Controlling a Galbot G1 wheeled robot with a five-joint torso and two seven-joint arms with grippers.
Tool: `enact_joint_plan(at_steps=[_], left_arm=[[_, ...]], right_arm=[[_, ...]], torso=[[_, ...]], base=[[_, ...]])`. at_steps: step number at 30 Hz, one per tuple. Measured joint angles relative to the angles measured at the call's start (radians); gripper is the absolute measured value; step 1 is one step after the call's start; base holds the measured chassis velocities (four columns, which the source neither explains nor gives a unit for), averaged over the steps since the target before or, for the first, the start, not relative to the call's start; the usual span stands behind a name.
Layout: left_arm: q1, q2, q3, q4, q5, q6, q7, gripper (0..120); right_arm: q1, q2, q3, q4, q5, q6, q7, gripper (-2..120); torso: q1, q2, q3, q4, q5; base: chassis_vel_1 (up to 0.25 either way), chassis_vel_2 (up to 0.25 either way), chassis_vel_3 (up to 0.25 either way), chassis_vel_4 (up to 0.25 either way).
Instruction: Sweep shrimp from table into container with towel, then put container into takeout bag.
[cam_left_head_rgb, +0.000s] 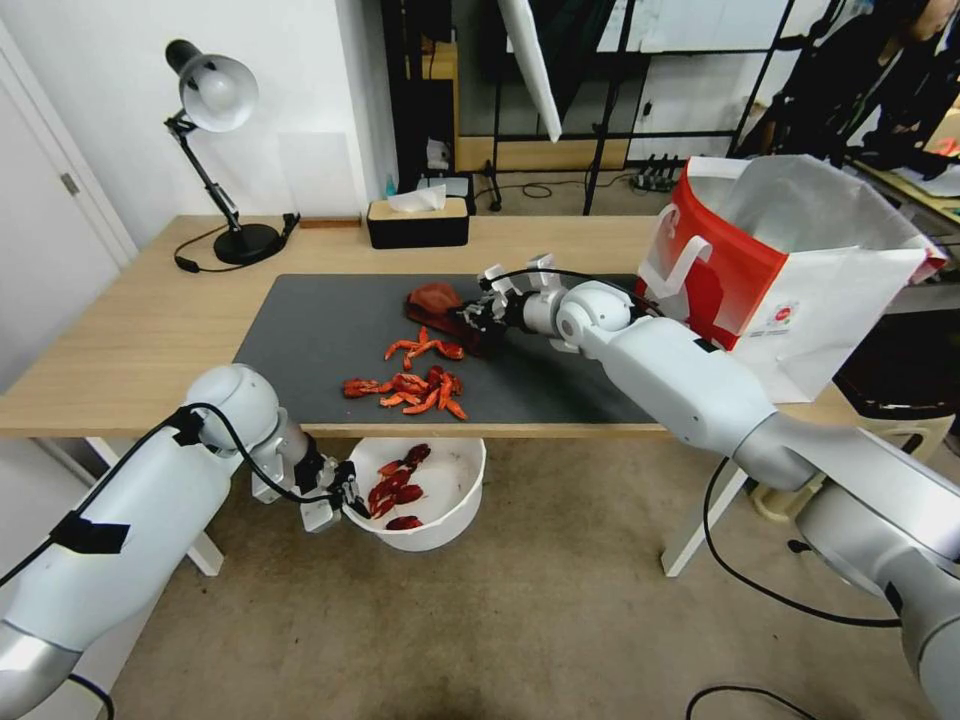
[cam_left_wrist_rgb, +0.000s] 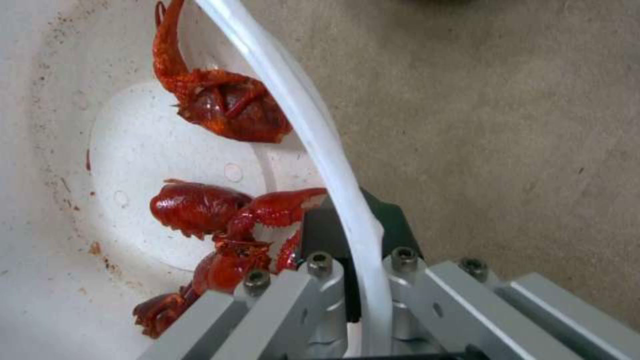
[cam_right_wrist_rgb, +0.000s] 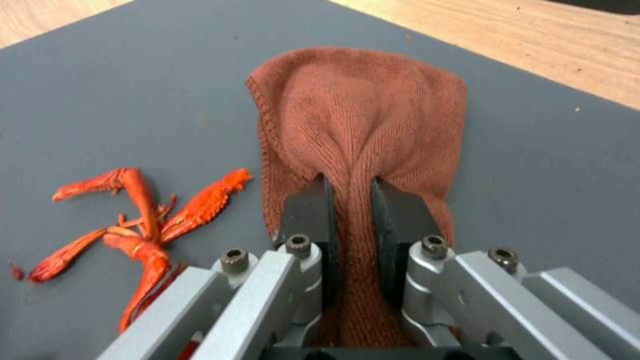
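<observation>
Red-orange shrimp (cam_left_head_rgb: 412, 385) lie scattered on the dark grey mat (cam_left_head_rgb: 310, 330) of the table (cam_left_head_rgb: 130, 330), near its front edge. My right gripper (cam_left_head_rgb: 478, 318) is shut on the rust-brown towel (cam_left_head_rgb: 434, 300), which rests on the mat just behind the shrimp; the towel (cam_right_wrist_rgb: 363, 125) bunches between the black fingers (cam_right_wrist_rgb: 310, 210), with shrimp pieces (cam_right_wrist_rgb: 143, 225) beside it. Below the table's front edge, my left gripper (cam_left_head_rgb: 345, 495) is shut on the rim of the white container (cam_left_head_rgb: 445, 495). Several shrimp (cam_left_wrist_rgb: 207, 210) lie inside the container (cam_left_wrist_rgb: 60, 280). The red and white takeout bag (cam_left_head_rgb: 790, 260) stands open at the table's right end.
A black tissue box (cam_left_head_rgb: 417, 222) and a desk lamp (cam_left_head_rgb: 215, 150) stand at the back of the table. The floor below is brownish-grey concrete (cam_left_head_rgb: 500, 630). A white table leg (cam_left_head_rgb: 695, 535) stands under the right side.
</observation>
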Motion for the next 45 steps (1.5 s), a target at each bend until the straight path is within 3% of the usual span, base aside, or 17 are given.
enact_joint_plan(at_steps=[11, 27, 45], left_arm=[[0.001, 0.005, -0.003, 0.000, -0.002, 0.000, 0.000, 0], [-0.008, -0.021, 0.027, -0.020, 0.024, 0.000, 0.000, 0], [-0.025, -0.034, 0.034, -0.006, 0.029, 0.000, 0.000, 0]], right_arm=[[-0.016, -0.029, -0.007, 0.053, 0.002, -0.006, -0.006, 10], [-0.045, -0.085, -0.022, 0.177, 0.035, -0.020, -0.002, 10], [-0.066, -0.190, -0.052, 0.336, 0.082, -0.038, 0.012, 10]], torso=[[0.000, 0.000, 0.000, 0.0001, 0.0001], [0.000, 0.000, 0.000, 0.0001, 0.0001], [0.000, 0.000, 0.000, 0.0001, 0.0001]], base=[[0.000, 0.000, 0.000, 0.000], [0.000, 0.000, 0.000, 0.000], [0.000, 0.000, 0.000, 0.000]])
